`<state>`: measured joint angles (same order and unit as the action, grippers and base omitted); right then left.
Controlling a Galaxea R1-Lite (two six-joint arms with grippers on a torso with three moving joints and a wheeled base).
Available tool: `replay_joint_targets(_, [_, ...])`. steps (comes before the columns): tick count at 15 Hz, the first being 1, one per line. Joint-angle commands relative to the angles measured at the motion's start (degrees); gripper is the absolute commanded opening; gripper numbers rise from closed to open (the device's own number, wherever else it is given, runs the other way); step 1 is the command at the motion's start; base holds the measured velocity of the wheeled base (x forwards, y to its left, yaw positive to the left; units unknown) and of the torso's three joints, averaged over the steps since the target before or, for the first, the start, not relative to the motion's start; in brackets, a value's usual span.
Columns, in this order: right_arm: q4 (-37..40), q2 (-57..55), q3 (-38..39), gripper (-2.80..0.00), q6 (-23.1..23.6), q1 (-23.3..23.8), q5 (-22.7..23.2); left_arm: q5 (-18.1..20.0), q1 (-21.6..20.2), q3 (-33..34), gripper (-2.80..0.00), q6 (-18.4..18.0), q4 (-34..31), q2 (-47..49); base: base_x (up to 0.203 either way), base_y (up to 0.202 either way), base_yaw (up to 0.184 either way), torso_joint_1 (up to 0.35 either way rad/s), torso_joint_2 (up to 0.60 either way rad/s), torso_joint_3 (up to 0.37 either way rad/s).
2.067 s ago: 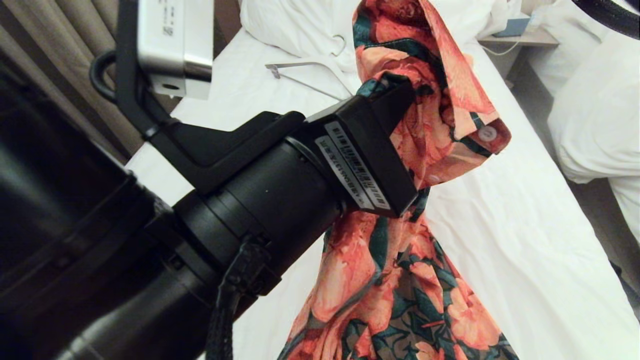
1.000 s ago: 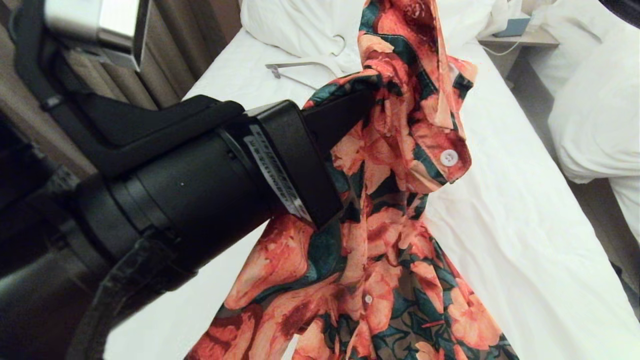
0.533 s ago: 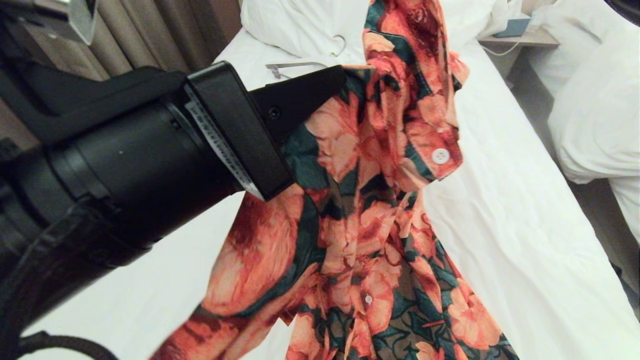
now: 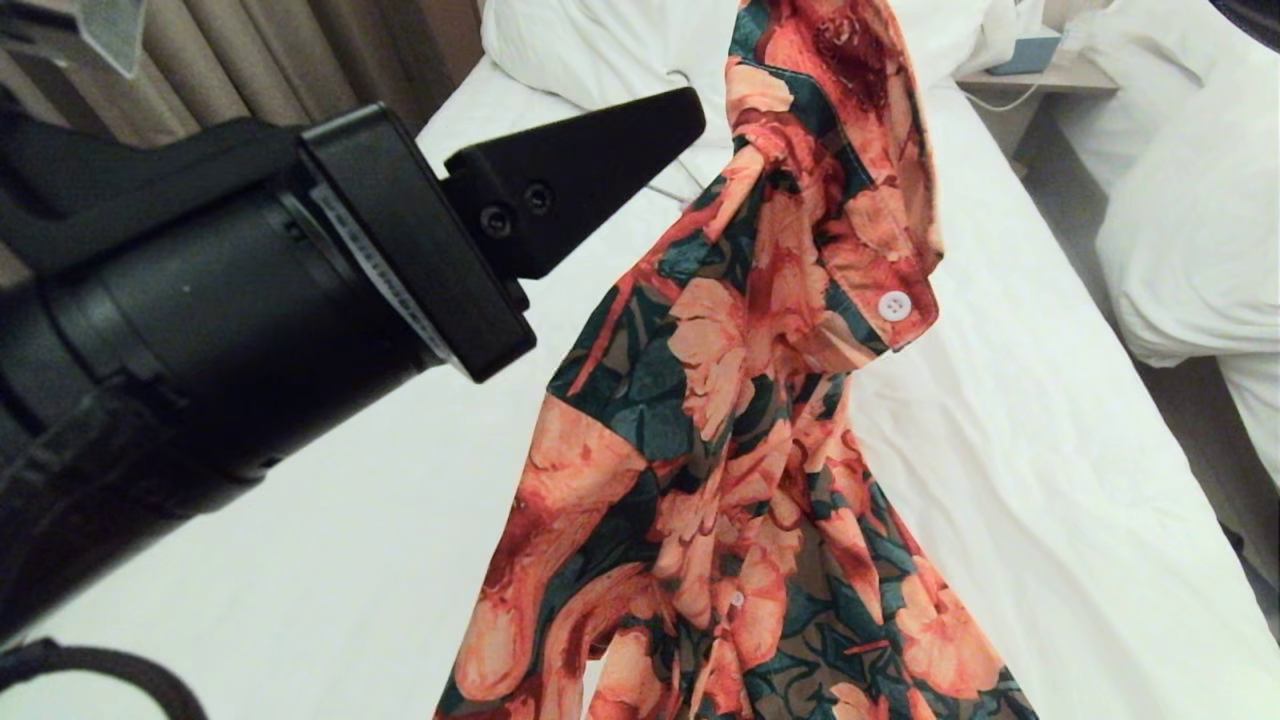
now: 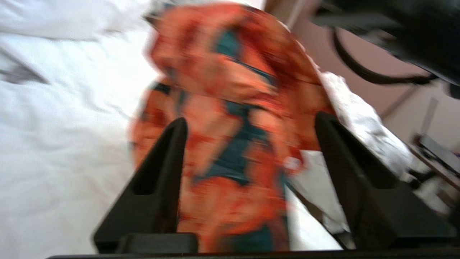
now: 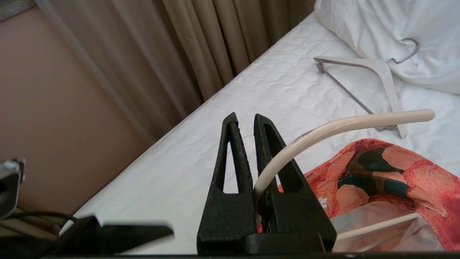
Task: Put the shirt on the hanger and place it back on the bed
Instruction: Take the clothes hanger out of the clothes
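since a second ago the left gripper [image 4: 690,110] has let go of the shirt [image 4: 740,420] and drawn back toward the left of the head view; the shoulder cloth it was pinching now hangs free, and the shirt front has spread wider below.

at the far left of the head view, beige curtains [image 4: 300,50] hang behind the left arm. the left gripper fills the left half of that view, one dark finger [image 4: 570,170] pointing toward the shirt, apart from it. in the left wrist view its jaws stand wide apart with nothing between them, the blurred shirt [image 5: 233,126] just beyond the tips.

the shirt hangs in the middle, lifted by its collar from above the frame, its hem trailing onto the bed [image 4: 1050,480]. a white button [image 4: 894,305] shows on the folded collar edge.

the right gripper [image 6: 248,122] is outside the head view. in the right wrist view its fingers are closed together on the cream hanger [image 6: 345,126], whose neck runs out between them, with the shirt collar [image 6: 388,162] draped right under it.

a second, thicker white hanger [image 6: 381,72] lies on the sheet by the pillow [image 4: 600,50]. at the far right, another bed [image 4: 1200,230] holds heaped bedding.
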<state>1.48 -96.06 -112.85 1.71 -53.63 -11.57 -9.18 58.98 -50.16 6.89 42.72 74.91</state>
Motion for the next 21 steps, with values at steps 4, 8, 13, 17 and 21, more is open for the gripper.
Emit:
replay_joint_targets(4, [0.1, -0.5, 0.0, -2.8, 0.0, 1.5, 0.0, 6.9, -11.7, -0.9, -2.8, 0.4, 0.2, -3.5, 0.0, 0.0, 0.0, 0.0, 0.0, 0.0])
replay_joint_targets(8, [0.1, -0.6, 0.7, -2.8, 0.2, 2.7, 0.1, 8.1, -17.0, -2.3, -2.8, 0.6, 0.2, -3.6, 0.0, 0.0, 0.0, 0.0, 0.0, 0.0])
replay_joint_targets(13, [0.2, -0.9, 0.8, -2.8, 2.7, 4.4, -0.1, 8.9, -21.2, -3.9, -2.8, 0.7, 0.0, -2.9, 0.0, 0.0, 0.0, 0.005, -0.03, -0.024])
replay_joint_targets(17, [0.1, -0.5, 1.3, -2.8, 4.6, 5.1, -2.8, 8.5, -22.9, -6.2, -2.8, 0.8, -4.7, -2.6, 0.0, 0.0, 0.0, 0.071, -0.39, -0.301])
replay_joint_targets(21, [0.0, 0.0, 2.6, -2.8, 5.9, 5.3, -2.9, 8.4, -24.2, -6.9, -2.8, 0.7, -4.8, -1.3, 0.0, 0.0, 0.0, 0.133, -0.48, -0.36])
